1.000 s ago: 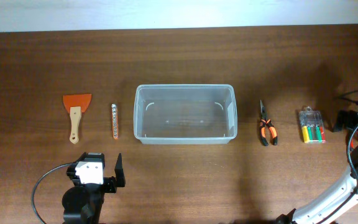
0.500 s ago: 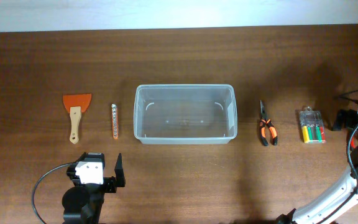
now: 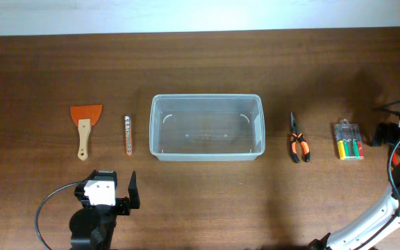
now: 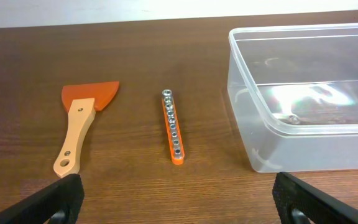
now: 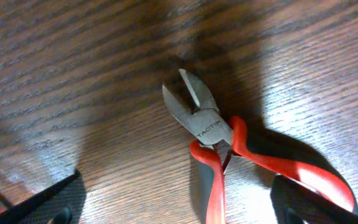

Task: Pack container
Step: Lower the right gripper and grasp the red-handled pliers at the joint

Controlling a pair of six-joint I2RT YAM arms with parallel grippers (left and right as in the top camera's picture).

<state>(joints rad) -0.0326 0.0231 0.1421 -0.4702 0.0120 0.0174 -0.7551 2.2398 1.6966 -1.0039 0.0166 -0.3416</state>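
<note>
Container (image 3: 206, 127): 1, middle of the bench (image 3: 47, 69). Scraper (image 3: 84, 130), orange blade and wood handle: 1, at the container's 9 o'clock. Orange socket rail (image 3: 128, 135): 1, same side; its sockets are countable in the left wrist view. Long-nose pliers (image 3: 296, 142), orange-black grips: 1, at 3 o'clock. Clear screwdriver case (image 3: 348, 141): 1, further toward 3; drivers inside not countable. Red-handled side cutters (image 5: 207, 127): 1, right wrist view, partly visible in overhead. Plier-type tools: 2.

The only word I can make out is TACTIX, stamped on the steel head of the red-handled cutters (image 5: 207, 126).
</note>
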